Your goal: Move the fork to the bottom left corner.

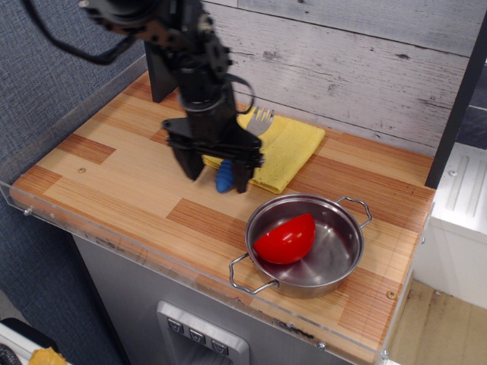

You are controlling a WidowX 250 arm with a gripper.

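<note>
The fork (225, 181) has a blue ribbed handle and silver tines (261, 119). It lies on a yellow cloth (285, 148) at the back of the wooden tabletop, handle end sticking off the cloth's front edge. My gripper (218, 173) is open, pointing down, with its two black fingers on either side of the blue handle end. The arm hides the middle of the fork. The bottom left corner (38, 186) of the tabletop, edged by a clear acrylic rim, lies far to the left of the gripper.
A steel pot (338, 258) with two loop handles stands at the front right and holds a red object (285, 239). A grey plank wall (342, 61) runs behind the table. A clear acrylic rim (152, 258) edges the front.
</note>
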